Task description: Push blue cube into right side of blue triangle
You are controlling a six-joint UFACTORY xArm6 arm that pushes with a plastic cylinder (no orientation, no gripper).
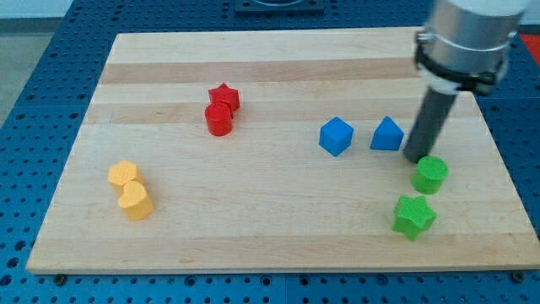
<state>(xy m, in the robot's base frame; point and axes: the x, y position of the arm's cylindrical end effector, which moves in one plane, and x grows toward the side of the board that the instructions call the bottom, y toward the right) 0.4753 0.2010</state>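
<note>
The blue cube [336, 136] sits on the wooden board right of centre. The blue triangle [387, 134] stands just to its right, with a small gap between them. My tip [414, 159] is down on the board just right of and slightly below the blue triangle, close to its right side, and about two block widths to the right of the cube. The rod rises toward the view's top right.
A green cylinder [430, 175] lies right next to my tip, below and to its right, with a green star [413, 216] below it. A red star [224, 96] and red cylinder [218, 119] sit upper left of centre. Two yellow blocks [123, 175] [135, 202] lie at the left.
</note>
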